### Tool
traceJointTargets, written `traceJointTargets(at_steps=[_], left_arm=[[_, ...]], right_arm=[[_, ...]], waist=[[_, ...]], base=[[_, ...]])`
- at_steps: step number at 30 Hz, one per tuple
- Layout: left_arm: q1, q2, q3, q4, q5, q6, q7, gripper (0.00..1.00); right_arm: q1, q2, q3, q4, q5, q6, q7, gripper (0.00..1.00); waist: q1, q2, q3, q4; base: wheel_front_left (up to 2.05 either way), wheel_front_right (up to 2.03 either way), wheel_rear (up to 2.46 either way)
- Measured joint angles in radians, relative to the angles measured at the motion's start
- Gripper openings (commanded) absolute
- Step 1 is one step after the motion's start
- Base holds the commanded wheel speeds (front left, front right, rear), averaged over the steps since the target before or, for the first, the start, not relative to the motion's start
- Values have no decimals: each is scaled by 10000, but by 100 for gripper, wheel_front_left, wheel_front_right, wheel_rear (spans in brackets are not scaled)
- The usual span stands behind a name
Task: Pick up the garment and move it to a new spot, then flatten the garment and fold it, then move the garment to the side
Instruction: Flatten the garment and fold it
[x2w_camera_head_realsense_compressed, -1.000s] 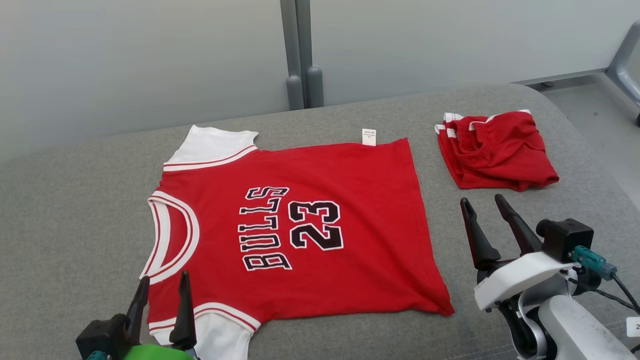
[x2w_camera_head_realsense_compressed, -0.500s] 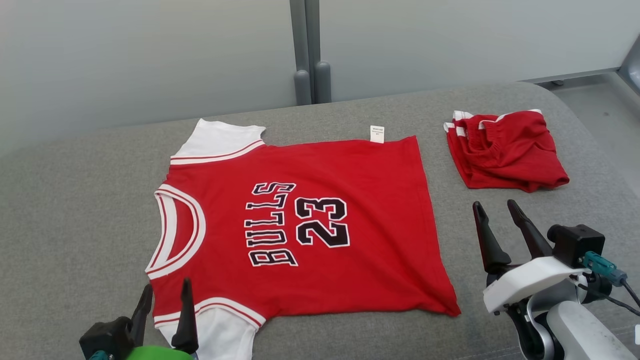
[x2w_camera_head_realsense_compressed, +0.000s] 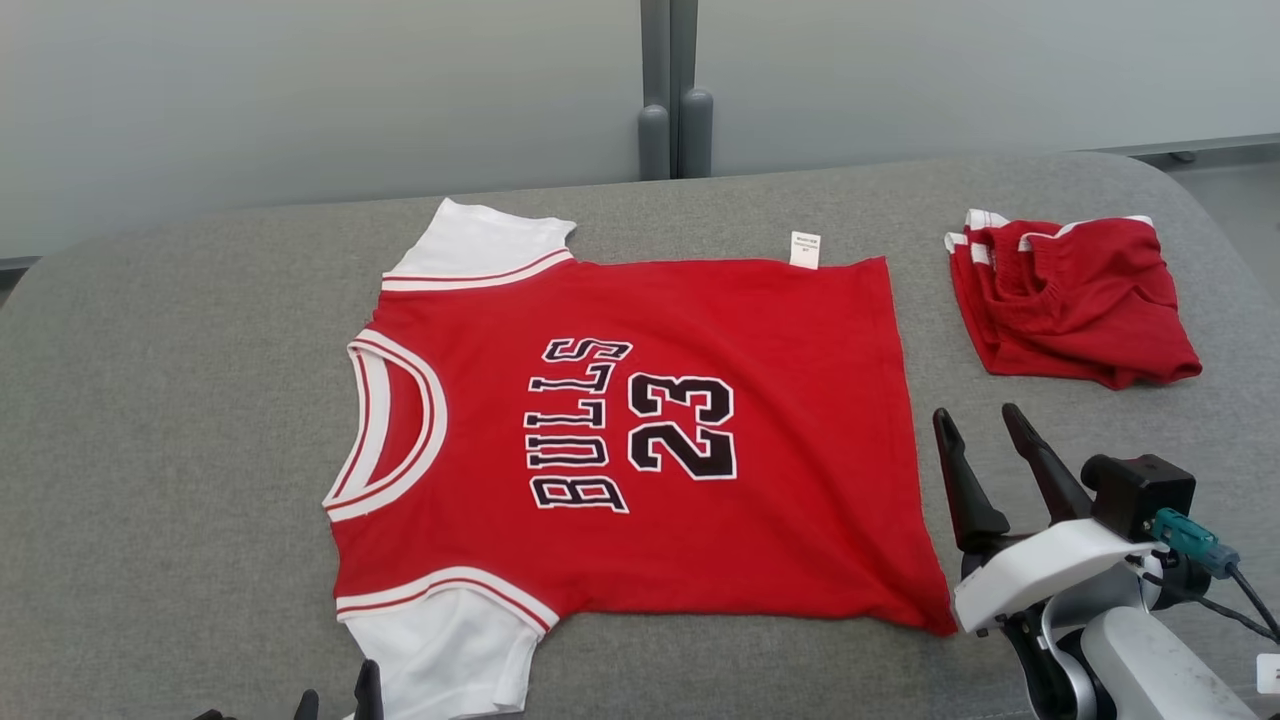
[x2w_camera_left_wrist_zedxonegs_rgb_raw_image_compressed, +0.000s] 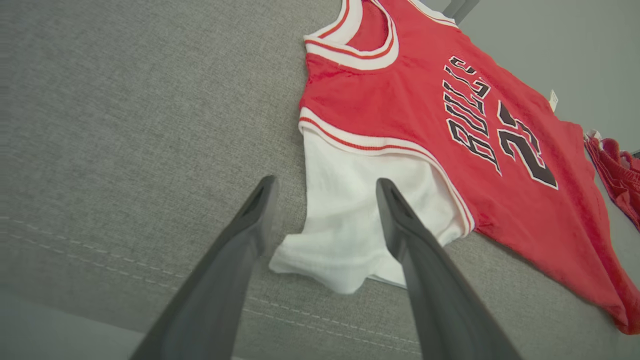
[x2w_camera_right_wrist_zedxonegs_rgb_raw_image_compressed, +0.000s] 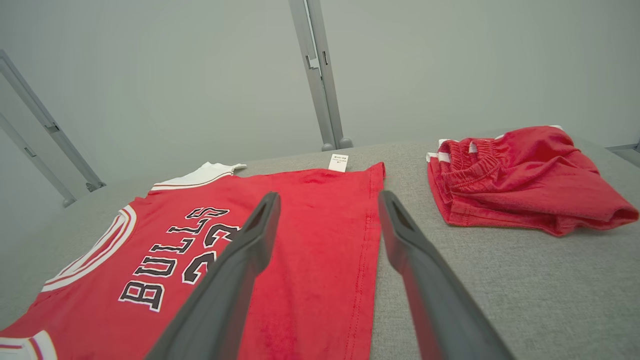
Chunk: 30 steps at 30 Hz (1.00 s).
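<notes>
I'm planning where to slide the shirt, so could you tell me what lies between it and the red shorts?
Only bare grey cushion lies between the shirt and the shorts, as the head view shows.

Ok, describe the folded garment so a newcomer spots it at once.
On the grey padded table, look beyond the flat red jersey to the right end. There lies a small red bundle of shorts: folded, gathered waistband, no lettering, unlike the jersey.

One red jersey (x2w_camera_head_realsense_compressed: 640, 430) and one folded pair of red shorts (x2w_camera_head_realsense_compressed: 1075, 300) are lying on one grey worktop (x2w_camera_head_realsense_compressed: 180, 400), one white label (x2w_camera_head_realsense_compressed: 804, 249) is showing, and two grippers, left gripper (x2w_camera_left_wrist_zedxonegs_rgb_raw_image_compressed: 326, 181) and right gripper (x2w_camera_head_realsense_compressed: 975, 413), are each showing two fingers (x2w_camera_right_wrist_zedxonegs_rgb_raw_image_compressed: 240, 270).
</notes>
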Motion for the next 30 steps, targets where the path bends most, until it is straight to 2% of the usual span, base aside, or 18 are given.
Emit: traceJointTargets(at_steps=[9, 26, 30], left_arm=[[518, -6, 128, -27, -1615, -196, 619, 100], [479, -6, 117, 36, -1854, -717, 692, 100], [298, -8, 136, 242, -1893, -723, 629, 100]], right_arm=[[-18, 42, 48, 10, -12, 0, 0, 100], [-39, 52, -13, 58, -13, 0, 2, 100], [-40, 50, -17, 75, -13, 0, 4, 100]], waist=[[0, 0, 214, 57], [0, 0, 348, 23], [0, 0, 342, -23]], base=[[0, 0, 0], [0, 0, 0], [0, 0, 0]])
